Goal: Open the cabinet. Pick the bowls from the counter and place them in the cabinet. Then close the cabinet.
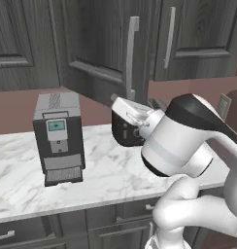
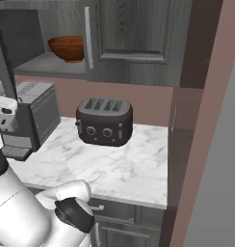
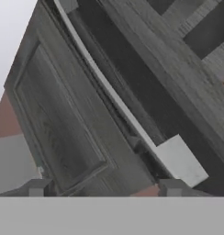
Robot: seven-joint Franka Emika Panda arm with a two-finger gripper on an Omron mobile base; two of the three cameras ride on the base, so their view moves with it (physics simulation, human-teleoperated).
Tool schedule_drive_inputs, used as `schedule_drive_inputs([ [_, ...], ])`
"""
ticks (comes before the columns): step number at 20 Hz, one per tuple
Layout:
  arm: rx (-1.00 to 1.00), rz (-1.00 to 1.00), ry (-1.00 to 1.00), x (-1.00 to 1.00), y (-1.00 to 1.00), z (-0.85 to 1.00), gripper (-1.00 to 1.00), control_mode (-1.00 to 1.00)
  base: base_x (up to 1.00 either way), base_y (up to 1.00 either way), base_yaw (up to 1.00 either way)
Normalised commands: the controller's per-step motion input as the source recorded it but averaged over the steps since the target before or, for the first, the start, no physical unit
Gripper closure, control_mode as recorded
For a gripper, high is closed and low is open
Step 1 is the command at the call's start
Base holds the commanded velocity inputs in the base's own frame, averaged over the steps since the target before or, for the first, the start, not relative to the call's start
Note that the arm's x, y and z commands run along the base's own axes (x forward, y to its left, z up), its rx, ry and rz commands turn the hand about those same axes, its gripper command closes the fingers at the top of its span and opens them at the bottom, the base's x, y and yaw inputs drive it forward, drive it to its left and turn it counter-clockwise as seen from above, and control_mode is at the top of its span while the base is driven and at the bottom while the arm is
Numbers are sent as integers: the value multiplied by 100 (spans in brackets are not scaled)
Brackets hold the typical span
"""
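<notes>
Left base view shows a white marble counter (image 1: 101, 170) with grey veins running across the frame, a reddish-brown wall behind it and dark grey drawer fronts (image 1: 125, 214) below its edge. A coffee machine (image 1: 58, 137) stands on the counter at about 9 o'clock from the arm. A black toaster (image 1: 124, 130) sits just behind the robot's wrist, partly hidden by it.

Above the counter hangs the cabinet (image 1: 188, 39), dark grey wood-grain with panelled doors. Its left door (image 1: 98, 48) is swung out toward the camera, and its long silver bar handle (image 1: 131, 58) stands upright at 12 o'clock from the wrist. The right door (image 1: 198, 34) is closed, with its own bar handle (image 1: 169, 36).

In the right base view the open cabinet (image 2: 66, 29) shows a pale grey shelf (image 2: 47, 62) at 11 o'clock, and a glossy reddish-brown bowl (image 2: 67, 48) rests upright on it. The toaster (image 2: 105, 120) sits on the counter (image 2: 119, 169) at centre, with the coffee machine (image 2: 30, 116) at 9 o'clock.

In the hand view the end effector (image 3: 103, 189) points at the door panel (image 3: 58, 119) with the handle (image 3: 132, 119) running diagonally from 11 o'clock toward 4 o'clock. Its two fingertips (image 3: 36, 188) stand wide apart with nothing between them, and the handle's lower end lies just above the right tip.
</notes>
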Motion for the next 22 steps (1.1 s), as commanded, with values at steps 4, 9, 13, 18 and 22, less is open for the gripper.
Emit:
schedule_drive_inputs([
  [4,-4,-39,12,100,0,0,-100,-100,0,0,0],
  [9,-10,-40,0,100,10,0,-100,-100,0,0,0],
  [13,-13,-44,0,100,22,0,-100,-100,0,0,0],
  [18,-12,-45,7,100,10,0,-100,-100,0,0,0],
  [22,-11,-44,14,100,5,0,-100,-100,0,0,0],
])
